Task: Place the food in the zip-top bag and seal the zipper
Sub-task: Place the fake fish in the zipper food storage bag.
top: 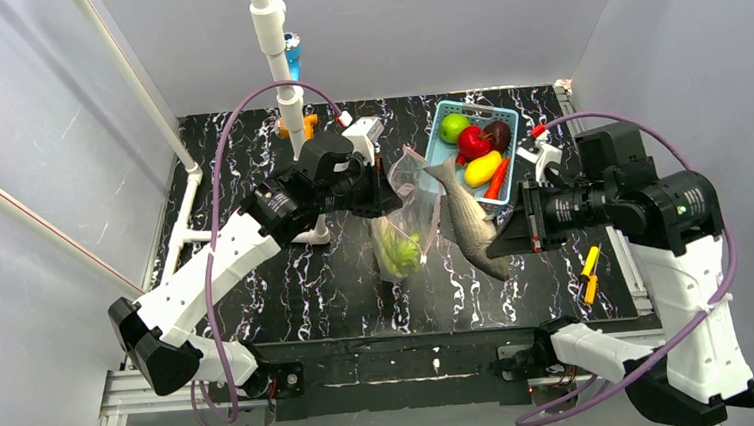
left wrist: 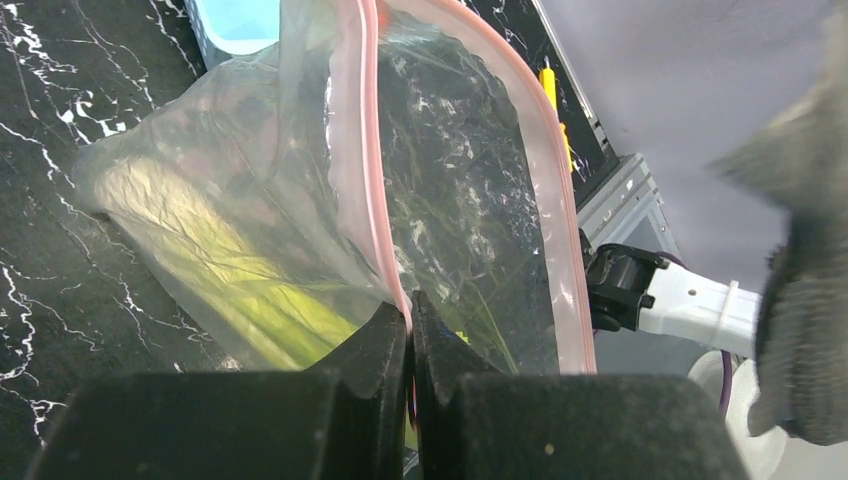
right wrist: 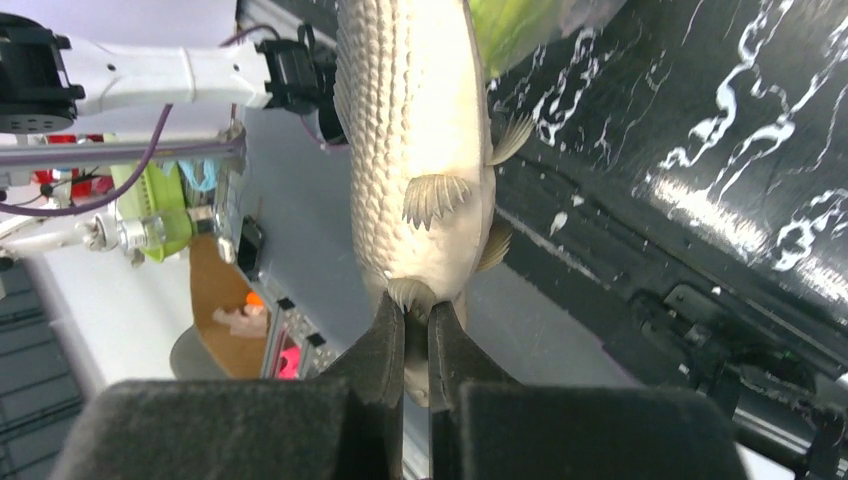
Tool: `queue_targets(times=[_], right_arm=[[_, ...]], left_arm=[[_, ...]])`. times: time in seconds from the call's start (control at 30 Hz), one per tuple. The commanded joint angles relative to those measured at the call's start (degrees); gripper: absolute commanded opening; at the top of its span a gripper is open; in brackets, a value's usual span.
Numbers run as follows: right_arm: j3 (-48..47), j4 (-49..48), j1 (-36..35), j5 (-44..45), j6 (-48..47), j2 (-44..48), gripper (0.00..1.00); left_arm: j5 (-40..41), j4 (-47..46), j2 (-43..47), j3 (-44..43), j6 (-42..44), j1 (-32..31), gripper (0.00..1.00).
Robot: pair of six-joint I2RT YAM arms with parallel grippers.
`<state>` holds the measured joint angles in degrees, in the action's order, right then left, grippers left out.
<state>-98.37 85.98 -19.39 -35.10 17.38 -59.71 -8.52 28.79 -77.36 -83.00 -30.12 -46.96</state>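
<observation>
Left gripper point(left wrist: 411, 312) pinching zip-top bag point(left wrist: 250, 170), contents blurred, perhaps leek point(left wrist: 240, 278), fish point(right wrist: 415, 130) partly cropped.

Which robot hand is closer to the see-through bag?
Left. The left gripper pinches the zipper of the zip-top bag; the right gripper is off to its side, clamping a toy fish.

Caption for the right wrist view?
Right gripper shut on a scaly grey toy fish, black marbled table beyond.
</observation>
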Motion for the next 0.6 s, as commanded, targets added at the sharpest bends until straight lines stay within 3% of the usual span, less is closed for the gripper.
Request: queue_targets(times=[0.0,0.27,0.57], right_arm=[[-1.63,4.18,-2.15,0.32,0.32,-0.79,0.01],[4.04,5.51,-3.89,7.84,1.98,-0.79,0.01],[2.26,1.69,-5.26,7.94,1.66,-4.13,0.01]], left_arm=[[-4.72,-1.11,0.26,-2.51,0.55,0.31,0.0],[-8.67,-0.52,-2.42,-7.44,4.17,0.34,0.0],[-4.82,11.15,-6.12,-20.05,20.26,0.34,0.0]])
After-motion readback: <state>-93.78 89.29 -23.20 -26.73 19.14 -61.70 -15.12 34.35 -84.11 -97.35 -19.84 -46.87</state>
